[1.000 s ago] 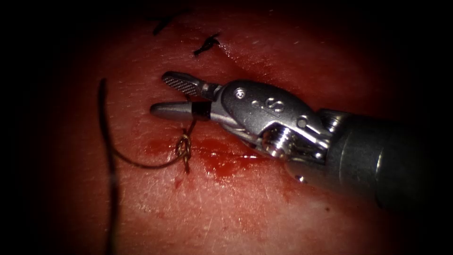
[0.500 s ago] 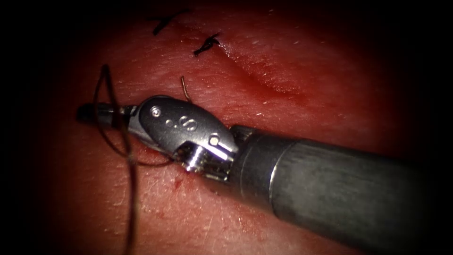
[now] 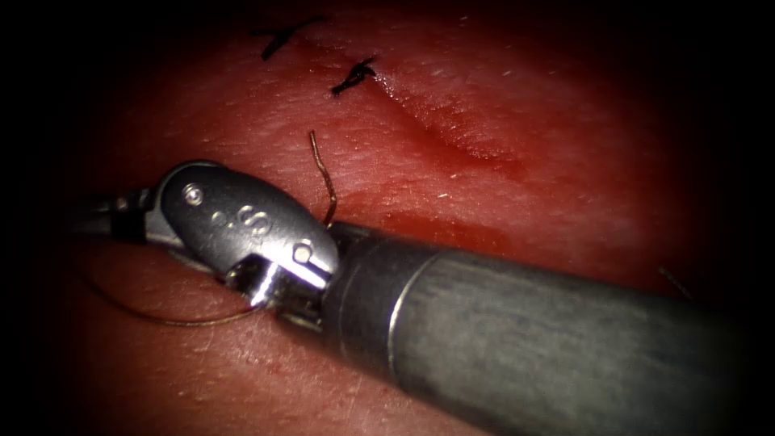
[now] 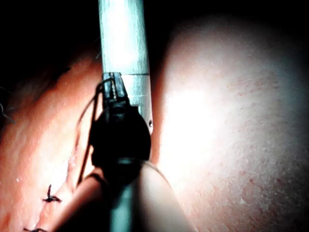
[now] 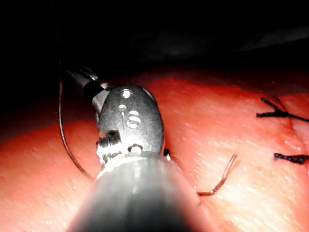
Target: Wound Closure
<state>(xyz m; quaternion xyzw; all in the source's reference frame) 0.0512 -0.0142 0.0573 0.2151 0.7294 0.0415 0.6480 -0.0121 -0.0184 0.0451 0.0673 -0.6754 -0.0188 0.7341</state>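
My right tool [image 3: 101, 220] reaches in from the right across the tissue [image 3: 517, 121], its jaws at the dim far left, left of the cut [image 3: 452, 141]. The jaws [image 5: 82, 77] look shut on the dark thread [image 5: 65, 140], which curves away from the tips and loops under the wrist [image 3: 161, 320]. A short cut end of thread [image 3: 321, 169] stands up from the tissue just behind the wrist, also seen beside the shaft [image 5: 219, 181]. The left wrist view shows the right tool's shaft [image 4: 123, 43] and thread [image 4: 84, 145] beside it.
Two earlier dark stitches [image 3: 353, 77] [image 3: 282, 34] sit on the cut farther back; they also appear as knots [image 5: 277, 114] [image 5: 292, 158]. Red fluid [image 3: 436, 228] pools along the tissue beside the shaft. The thick shaft [image 3: 525, 339] covers the near tissue.
The right tool's jaws were open around the thread above the knot; they shut and the tool moved left, taking the long thread with it. A short cut end stays on the tissue.
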